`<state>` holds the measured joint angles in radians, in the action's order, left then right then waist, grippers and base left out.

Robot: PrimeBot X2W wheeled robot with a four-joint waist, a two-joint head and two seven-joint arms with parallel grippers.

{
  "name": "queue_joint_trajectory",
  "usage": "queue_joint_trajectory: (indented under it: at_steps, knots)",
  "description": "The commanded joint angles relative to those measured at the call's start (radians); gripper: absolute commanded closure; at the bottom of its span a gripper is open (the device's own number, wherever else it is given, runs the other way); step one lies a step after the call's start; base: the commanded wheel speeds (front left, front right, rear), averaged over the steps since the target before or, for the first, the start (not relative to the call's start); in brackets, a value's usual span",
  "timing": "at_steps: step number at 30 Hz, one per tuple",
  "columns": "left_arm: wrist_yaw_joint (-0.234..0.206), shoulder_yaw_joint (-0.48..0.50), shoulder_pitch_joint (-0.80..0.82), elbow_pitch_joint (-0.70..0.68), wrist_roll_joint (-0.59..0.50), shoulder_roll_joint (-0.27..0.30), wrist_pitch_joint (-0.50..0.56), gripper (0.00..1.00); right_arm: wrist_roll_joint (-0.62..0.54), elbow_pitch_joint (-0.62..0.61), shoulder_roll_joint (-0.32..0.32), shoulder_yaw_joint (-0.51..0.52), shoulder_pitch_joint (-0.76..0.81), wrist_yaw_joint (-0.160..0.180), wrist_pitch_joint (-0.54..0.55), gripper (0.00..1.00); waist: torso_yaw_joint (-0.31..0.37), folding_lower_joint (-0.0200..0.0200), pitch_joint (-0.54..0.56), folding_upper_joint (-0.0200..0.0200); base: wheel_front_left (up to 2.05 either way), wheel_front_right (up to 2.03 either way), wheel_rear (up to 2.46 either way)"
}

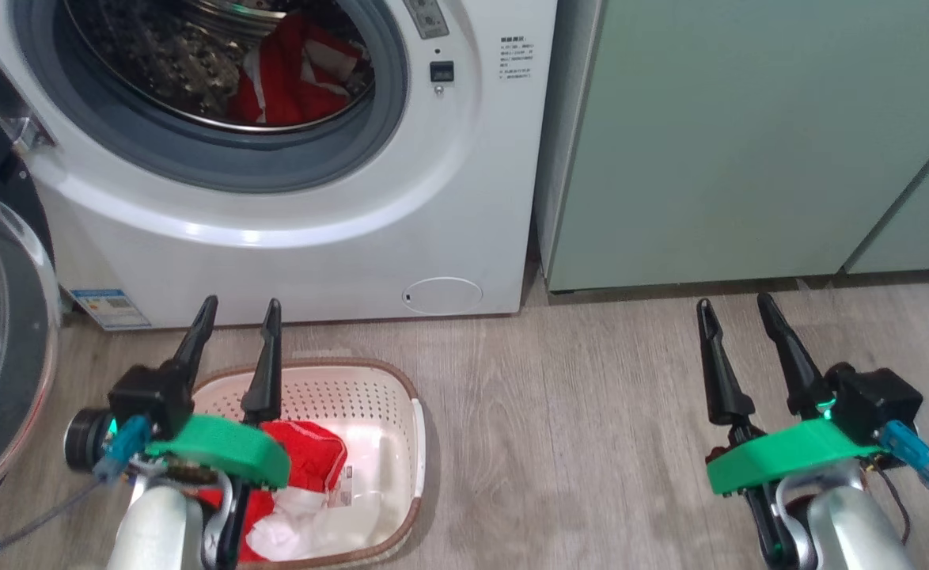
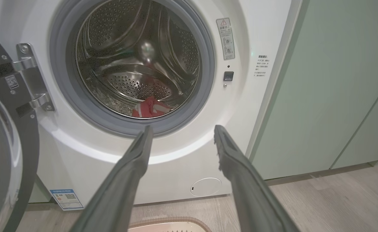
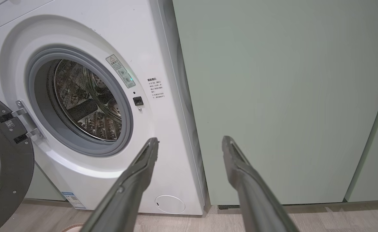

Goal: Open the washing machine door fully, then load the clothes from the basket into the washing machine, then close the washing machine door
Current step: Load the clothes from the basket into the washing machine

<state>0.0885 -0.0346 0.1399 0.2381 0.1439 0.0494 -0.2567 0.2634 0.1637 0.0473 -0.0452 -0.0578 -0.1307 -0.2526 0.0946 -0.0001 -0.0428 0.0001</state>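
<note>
The red-and-white clothes (image 1: 310, 455) left to load lie in the near-left corner of the basket (image 1: 405, 396), which sits on the floor (image 1: 591, 412) just before the washing machine (image 1: 290, 261). The left hand (image 1: 241, 305) hangs over that corner, fingers spread wide and empty, pointing toward the drum (image 1: 172, 63). The bundle therefore lies below and slightly behind its tips, which probably calls for a downward tilt, not a forward reach. The right hand (image 1: 733, 302), equally open and empty, is well apart before the cabinets (image 1: 749, 142), so the left arm is nearer. A red garment (image 1: 290, 79) lies in the drum, and the door (image 1: 5, 332) stands swung open at left.
</note>
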Motion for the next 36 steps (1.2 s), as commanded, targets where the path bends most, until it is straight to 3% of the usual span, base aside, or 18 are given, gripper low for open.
queue_joint_trajectory:
  at_steps: [1,8,15,36]
  knots:
    - [-0.007,0.03,0.023,-0.046,0.0,0.005,-0.005,0.0,-0.007,-0.03,0.003,-0.024,-0.017,0.0,-0.009,0.0,-0.002,0.0001,0.006,-0.0001,0.0,0.0,0.0]
    - [-0.062,-0.004,-0.055,-0.124,0.035,0.001,-0.005,0.0,-0.007,-0.034,0.003,-0.014,-0.005,0.0,-0.009,0.0,-0.005,0.0001,0.021,-0.0001,0.0,0.0,0.0]
    - [-0.087,-0.032,-0.081,-0.144,0.044,0.001,-0.005,0.0,0.0,-0.034,0.003,-0.021,-0.001,0.0,-0.009,0.0,-0.005,0.0001,0.023,-0.0001,0.0,0.0,0.0]
    - [-0.092,-0.026,-0.085,-0.125,0.049,0.001,-0.005,0.0,-0.002,-0.032,0.003,-0.023,-0.002,0.0,-0.009,0.0,-0.001,0.0001,0.023,-0.0001,0.0,0.0,0.0]
